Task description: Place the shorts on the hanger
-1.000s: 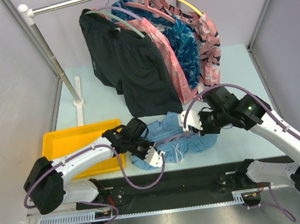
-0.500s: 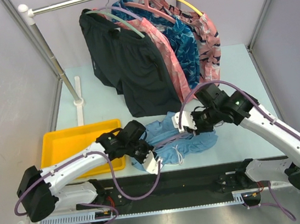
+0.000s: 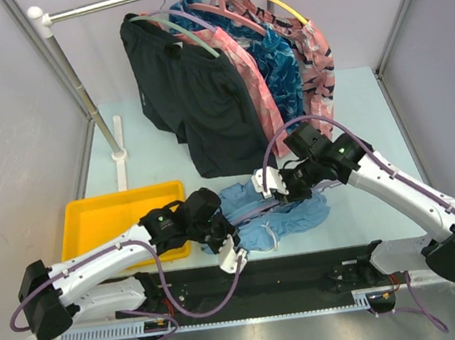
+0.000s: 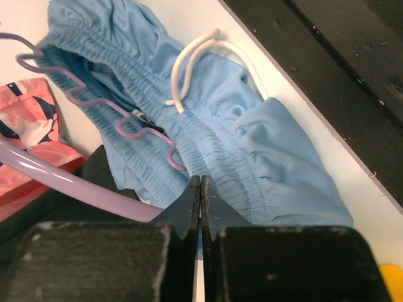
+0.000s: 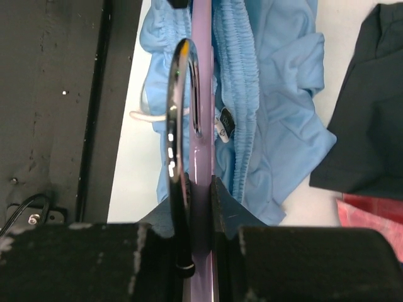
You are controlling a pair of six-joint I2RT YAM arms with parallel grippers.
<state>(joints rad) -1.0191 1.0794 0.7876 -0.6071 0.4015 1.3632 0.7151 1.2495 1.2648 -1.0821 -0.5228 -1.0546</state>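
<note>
The light sky-blue shorts (image 3: 288, 216) lie crumpled on the table near its front edge, white drawstring (image 4: 189, 60) on top. The lavender hanger (image 3: 254, 210) runs across them; its notched arm (image 4: 126, 129) lies against the gathered waistband. My right gripper (image 3: 274, 193) is shut on the hanger's neck (image 5: 203, 126), beside the silver hook (image 5: 179, 94). The shorts (image 5: 277, 94) lie under and to the right of the hanger there. My left gripper (image 3: 230, 249) is at the shorts' near left edge. Its jaws (image 4: 200, 179) are pressed together above the waistband fabric (image 4: 252, 170).
A yellow tray (image 3: 103, 216) sits at front left. A rail at the back holds black shorts (image 3: 203, 114), blue patterned shorts (image 3: 280, 62), a pale green hanger (image 3: 184, 33) and pink hangers. A slanted rack pole (image 3: 89, 104) stands left. A black strip (image 3: 308, 268) borders the near edge.
My right gripper has carried the hanger left. My left gripper has risen, still at the shorts' edge.
</note>
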